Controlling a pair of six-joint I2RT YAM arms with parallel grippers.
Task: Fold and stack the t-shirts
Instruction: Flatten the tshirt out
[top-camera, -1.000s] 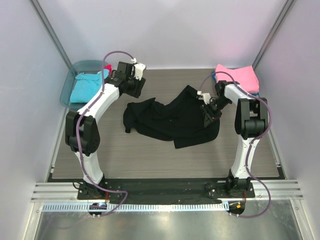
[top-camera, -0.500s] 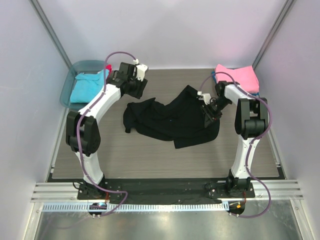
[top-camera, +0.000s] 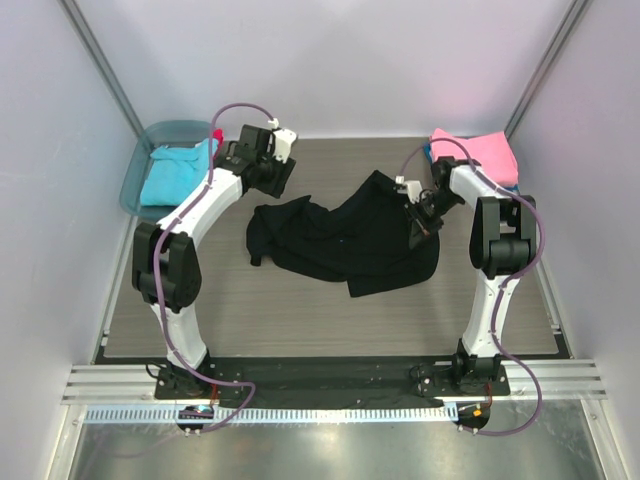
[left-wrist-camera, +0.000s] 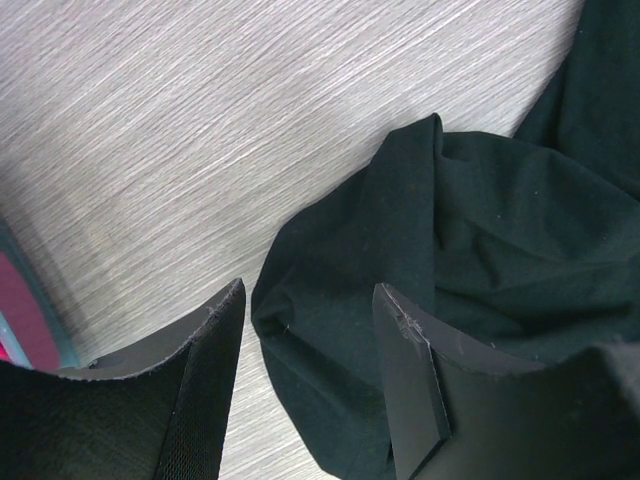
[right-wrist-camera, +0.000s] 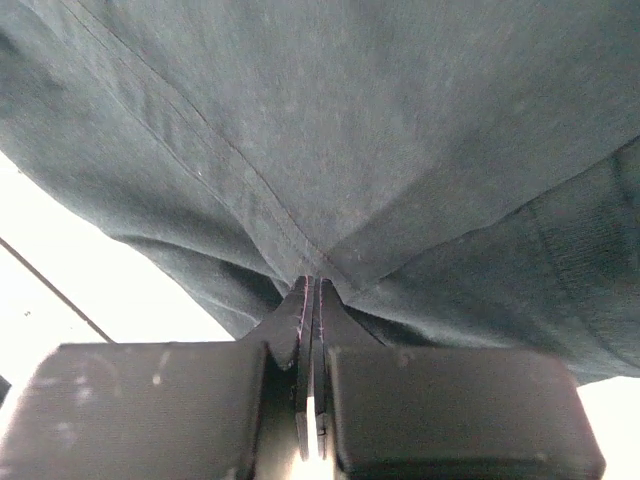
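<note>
Tabletop (top-camera: 300, 310) — black t-shirt (top-camera: 340, 240), long axis left-to-right

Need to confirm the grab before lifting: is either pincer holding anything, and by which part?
The right pincer is shut on the crumpled black t-shirt, pinching a fold at its right side. The left pincer stands open, holding nothing.

In the top view, the left arm (top-camera: 205, 195) hides part of the teal tub (top-camera: 140, 160). We see only a scrap of red cloth (top-camera: 217, 135) peeking out behind it. At the upper right, a blue t-shirt (top-camera: 516, 187) shows just an edge under the pink t-shirt (top-camera: 475, 152). The right gripper (top-camera: 418, 224) is small there, but we can see its fingers. In the left wrist view the black t-shirt (left-wrist-camera: 480, 260) runs off the right and bottom edges. In the right wrist view it runs off the top and both sides.
</note>
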